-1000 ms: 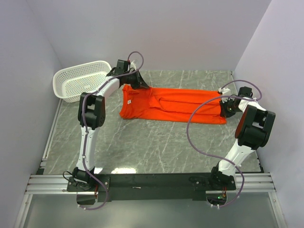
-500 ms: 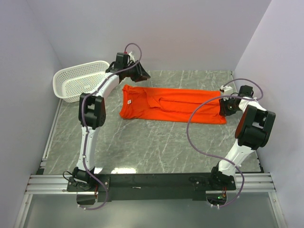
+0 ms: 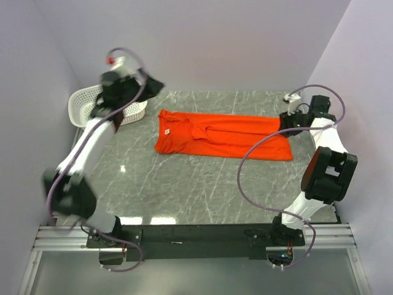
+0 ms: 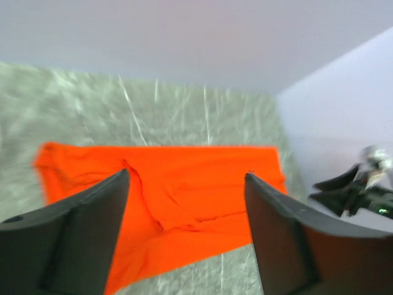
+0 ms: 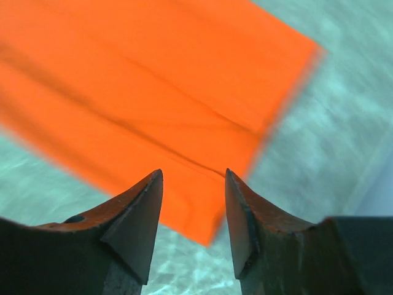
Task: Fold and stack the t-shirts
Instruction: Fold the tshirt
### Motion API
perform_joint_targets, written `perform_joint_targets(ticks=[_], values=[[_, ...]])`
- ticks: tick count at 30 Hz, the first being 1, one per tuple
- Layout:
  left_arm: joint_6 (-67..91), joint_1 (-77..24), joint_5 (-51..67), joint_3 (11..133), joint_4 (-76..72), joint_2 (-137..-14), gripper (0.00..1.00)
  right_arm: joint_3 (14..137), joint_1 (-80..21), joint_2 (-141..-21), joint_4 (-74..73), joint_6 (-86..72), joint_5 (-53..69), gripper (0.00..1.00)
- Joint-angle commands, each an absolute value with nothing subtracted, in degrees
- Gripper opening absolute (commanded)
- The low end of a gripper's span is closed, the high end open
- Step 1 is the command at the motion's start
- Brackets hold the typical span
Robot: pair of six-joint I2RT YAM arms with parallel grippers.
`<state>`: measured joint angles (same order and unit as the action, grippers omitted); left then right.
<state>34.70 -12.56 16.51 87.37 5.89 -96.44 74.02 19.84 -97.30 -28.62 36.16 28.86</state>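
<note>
The orange-red t-shirt lies flat on the marble table as a long strip folded lengthwise, its neck label at the left end. My left gripper hangs high above the table's back left, off the shirt's left end. In the left wrist view this gripper is open and empty, with the t-shirt far below it. My right gripper hovers over the shirt's right end. Its jaws stand open above a corner of the t-shirt and hold nothing.
A white perforated basket stands at the back left, partly hidden behind my raised left arm. Walls close in the table at the back and on both sides. The arm bases and a metal rail run along the near edge.
Both grippers have opened and let go of the shirt's ends. The left arm has swung up and to the left, away from the collar end. The right gripper has lifted slightly.
</note>
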Motion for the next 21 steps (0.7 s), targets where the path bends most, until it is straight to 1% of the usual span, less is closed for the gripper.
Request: perform_joint_targets(ticks=[1,2,3,4,5,6,7,8,9,10,11,13,15,16,19,21], values=[[36.80,-4.43,16.68,70.35,-4.39,-81.94,0.83,79.01,12.78,-97.90,-46.56,50.51,44.20,0.53],[37.78,-2.83,22.09,66.83,-5.09,-77.30,0.83,78.58,10.57,-98.52,-47.89,52.97,44.82,0.53],[39.53,-1.42,24.15,60.53,-4.75,-75.26,0.83,77.97,8.28,-98.44,-46.86,52.65,44.39,0.53],[40.16,1.20,25.91,57.69,-4.14,-72.10,0.83,75.96,2.61,-98.09,-44.93,51.69,43.60,0.53],[40.51,2.01,28.02,55.05,-3.26,-70.85,0.82,75.15,0.29,-97.91,-42.56,48.46,41.94,0.53],[40.69,2.54,30.30,50.15,-1.34,-69.80,0.82,74.71,-3.91,-97.91,-36.88,45.82,37.66,0.52],[41.13,3.33,30.84,48.01,-0.27,-68.13,0.81,74.53,-6.83,-98.35,-33.69,42.48,34.57,0.52],[41.48,3.60,31.20,45.99,0.00,-67.51,0.81,75.05,-12.34,-99.13,-31.14,37.49,32.19,0.52],[41.92,3.78,32.59,42.75,2.78,-67.07,0.81,75.84,-14.65,-99.92,-27.63,35.44,27.64,0.52],[41.66,4.13,33.30,41.58,3.60,-66.63,0.78,78.11,-16.94,-102.02,-26.12,33.68,24.99,0.52],[41.57,4.22,33.31,40.79,5.17,-66.45,0.77,79.35,-21.75,-103.26,-24.89,31.14,22.44,0.53],[41.40,4.39,32.87,38.94,7.72,-66.01,0.77,83.99,-25.82,-107.46,-21.98,29.10,13.76,0.54],[42.36,4.39,32.70,35.88,7.12,-64.78,0.76,87.96,-29.33,-110.90,-21.80,27.52,10.04,0.54],[43.41,4.48,32.87,34.82,5.73,-64.25,0.76,92.07,-29.96,-114.49,-22.32,26.64,7.24,0.54],[44.99,4.39,32.52,31.65,5.01,-62.58,0.76,97.80,-31.55,-119.95,-24.52,26.19,4.84,0.54],[45.96,4.39,32.87,29.37,3.70,-61.44,0.76,98.09,-31.99,-120.85,-23.56,26.19,4.57,0.54]])
